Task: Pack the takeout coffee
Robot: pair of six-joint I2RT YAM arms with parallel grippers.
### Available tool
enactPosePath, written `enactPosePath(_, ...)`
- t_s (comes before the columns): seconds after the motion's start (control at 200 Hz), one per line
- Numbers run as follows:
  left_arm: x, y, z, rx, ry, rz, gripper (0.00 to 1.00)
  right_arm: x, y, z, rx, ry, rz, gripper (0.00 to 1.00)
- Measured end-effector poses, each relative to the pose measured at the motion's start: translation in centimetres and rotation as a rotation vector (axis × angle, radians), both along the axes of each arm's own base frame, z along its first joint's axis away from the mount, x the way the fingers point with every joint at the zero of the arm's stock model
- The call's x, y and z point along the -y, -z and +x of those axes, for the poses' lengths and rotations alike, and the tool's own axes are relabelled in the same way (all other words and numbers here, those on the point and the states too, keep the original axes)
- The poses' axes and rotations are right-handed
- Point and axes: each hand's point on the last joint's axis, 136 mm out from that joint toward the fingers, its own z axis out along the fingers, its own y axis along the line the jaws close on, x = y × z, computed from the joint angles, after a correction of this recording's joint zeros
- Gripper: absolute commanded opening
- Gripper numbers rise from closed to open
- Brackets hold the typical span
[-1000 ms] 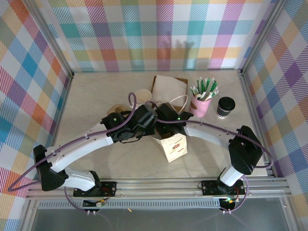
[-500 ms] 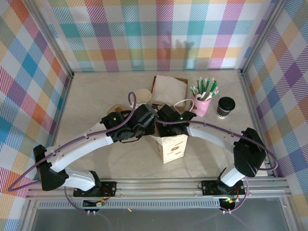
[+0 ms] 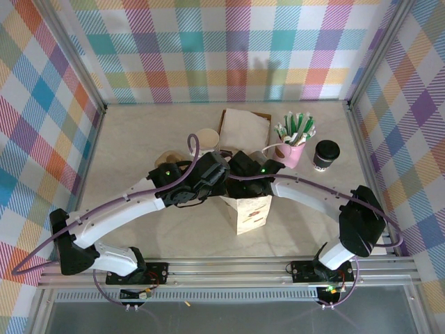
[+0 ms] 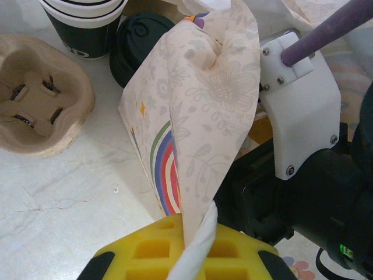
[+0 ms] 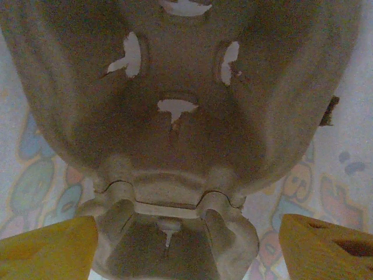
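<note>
Top external: takeout coffee (image 3: 326,154) upright on surface (image 3: 132,132), right of centre, just beside pink cup of sticks (image 3: 292,147), well apart from paper bag (image 3: 249,211) at frame centre. Left wrist: left end effector (image 4: 186,236) clamped on paper bag's top edge. Right wrist: right end effector (image 5: 187,227) spread wide, gripping nothing; pulp cup carrier (image 5: 175,116) seen between its fingers.

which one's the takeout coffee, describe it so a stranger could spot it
On the table, go to the far right by the plaid wall. Just right of the pink cup of sticks stands the takeout coffee. It is a small dark cup capped with a round black lid; the stacked cups are lidless.
</note>
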Motion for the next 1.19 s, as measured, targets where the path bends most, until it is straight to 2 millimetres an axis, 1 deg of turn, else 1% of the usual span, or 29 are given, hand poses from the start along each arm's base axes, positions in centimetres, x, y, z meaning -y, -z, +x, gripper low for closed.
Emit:
enactPosePath(0.235,-0.2,0.1,0.1,0.004,-0.010,0.009,0.00,-1.0,1.2,1.2,0.020,0.017,0.006,0.82)
enactPosePath(0.355,-0.2,0.1,0.2,0.005,-0.015,0.006,0.00,-1.6,2.1,1.7,0.020,0.023,0.011,0.79)
enactPosePath(0.56,-0.3,0.0,0.3,0.010,-0.021,0.010,0.00,-1.9,2.5,1.9,0.032,0.019,0.029,0.56)
enactPosePath(0.625,-0.4,-0.1,0.2,0.010,-0.024,0.007,0.00,-2.0,2.4,2.0,0.033,0.011,0.032,0.51)
enactPosePath(0.725,-0.6,-0.2,0.1,0.007,-0.030,0.004,0.00,-2.1,2.2,1.8,0.030,-0.002,0.040,0.44)
enactPosePath(0.82,-0.9,-0.4,-0.2,0.006,-0.030,0.003,0.00,-2.1,2.0,1.5,0.019,-0.015,0.045,0.42)
enactPosePath(0.92,-1.1,-0.8,-0.5,0.008,-0.022,-0.010,0.00,-1.4,2.0,0.8,-0.016,-0.017,0.029,0.41)
enactPosePath(1.195,-0.8,-1.0,-1.0,0.000,-0.005,-0.022,0.00,0.2,0.6,-0.9,-0.049,-0.036,0.001,0.35)
